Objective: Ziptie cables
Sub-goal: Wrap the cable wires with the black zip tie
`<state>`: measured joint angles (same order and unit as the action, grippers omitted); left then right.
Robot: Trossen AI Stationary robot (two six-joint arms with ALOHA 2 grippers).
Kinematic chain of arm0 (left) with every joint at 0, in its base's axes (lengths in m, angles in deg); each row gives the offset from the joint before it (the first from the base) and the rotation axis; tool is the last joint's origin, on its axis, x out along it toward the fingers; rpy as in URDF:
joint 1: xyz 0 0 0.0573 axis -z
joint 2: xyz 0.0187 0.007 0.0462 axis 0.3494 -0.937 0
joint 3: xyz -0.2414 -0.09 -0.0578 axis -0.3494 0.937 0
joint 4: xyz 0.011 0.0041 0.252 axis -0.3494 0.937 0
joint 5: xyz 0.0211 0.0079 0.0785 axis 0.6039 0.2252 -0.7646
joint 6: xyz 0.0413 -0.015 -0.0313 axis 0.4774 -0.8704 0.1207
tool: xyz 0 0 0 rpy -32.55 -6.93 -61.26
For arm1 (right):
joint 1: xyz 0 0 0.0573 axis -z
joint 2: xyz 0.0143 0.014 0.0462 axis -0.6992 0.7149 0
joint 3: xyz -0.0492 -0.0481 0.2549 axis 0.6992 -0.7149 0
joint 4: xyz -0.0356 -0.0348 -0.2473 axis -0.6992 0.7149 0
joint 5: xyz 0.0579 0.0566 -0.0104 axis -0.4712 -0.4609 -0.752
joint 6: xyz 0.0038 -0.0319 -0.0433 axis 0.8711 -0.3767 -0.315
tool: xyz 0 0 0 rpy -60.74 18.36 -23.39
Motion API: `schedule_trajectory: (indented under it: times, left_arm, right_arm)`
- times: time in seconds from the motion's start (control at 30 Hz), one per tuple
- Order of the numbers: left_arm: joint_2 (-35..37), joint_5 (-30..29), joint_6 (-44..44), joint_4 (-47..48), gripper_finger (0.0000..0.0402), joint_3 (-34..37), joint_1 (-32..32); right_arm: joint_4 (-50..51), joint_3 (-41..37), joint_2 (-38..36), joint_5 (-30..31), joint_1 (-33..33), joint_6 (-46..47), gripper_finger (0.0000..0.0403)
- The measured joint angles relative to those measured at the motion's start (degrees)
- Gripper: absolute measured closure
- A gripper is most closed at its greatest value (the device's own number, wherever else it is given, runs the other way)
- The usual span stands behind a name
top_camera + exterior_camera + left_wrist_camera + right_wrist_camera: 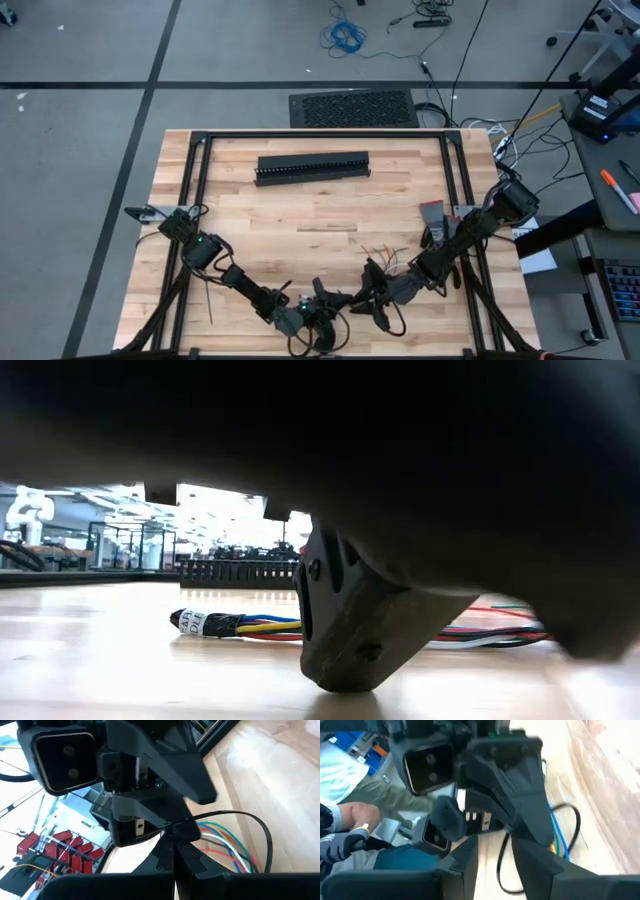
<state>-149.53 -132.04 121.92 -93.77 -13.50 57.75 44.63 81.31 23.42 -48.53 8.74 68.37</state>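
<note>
The cables (386, 256) lie on the wood near the table's near edge, their ends splayed; in the low view one end (235, 624) carries a white label. A thin black ziptie (260, 827) arcs in a loop around the coloured wires (225, 840). My left gripper (322, 300) is shut on the ziptie beside the bundle. My right gripper (366, 298) faces it tip to tip. Its fingers stand open on either side of the ziptie's strip (502, 865); whether they touch it cannot be told. My left gripper pinches the ziptie (169, 827) between its two shut fingers, close to their tips (172, 851). It comes in level from the table's left. The strip runs out from the hold and curves in a slack loop around the wires, which rest on the table.
A long black slotted duct (312, 167) lies toward the far edge. A small grey item (432, 214) sits by the right arm. The right wrist view shows a person's hand (350, 820) beyond the near edge.
</note>
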Motion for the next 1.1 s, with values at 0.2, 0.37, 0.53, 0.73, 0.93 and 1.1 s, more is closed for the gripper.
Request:
schedule_trajectory:
  times: [0.2,0.37,0.53,0.73,0.93,1.1]
  left_arm:
    - [0.0,0.45,0.1,-0.34,0.0401,-0.02,0.02]
    - [0.0,0.28,0.09,-0.56,0.0401,-0.02,0.0]
    - [0.0,0.04,0.07,-0.53,0.0401,-0.02,-0.04]
    - [0.0,-0.24,0.07,-0.49,0.0401,-0.02,-0.11]
    - [0.02,-0.35,0.04,-0.47,0.0401,-0.02,-0.22]
    - [0.02,-0.35,0.04,-0.47,0.0401,-0.02,-0.48]
  right_arm:
    - [7.78,-0.28,0.3,0.24,-0.69,3.31,0.0282]
    - [6.44,-0.28,0.28,0.81,-0.78,3.27,0.0282]
    - [3.29,-0.26,0.28,0.63,-1.15,1.85,0.0282]
    - [2.31,-0.26,0.71,0.61,-1.98,2.09,0.0283]
    - [-0.78,-0.2,1.95,0.95,-2.75,1.76,0.0283]
    - [-1.18,-0.2,3.45,1.1,-2.65,1.91,0.03]
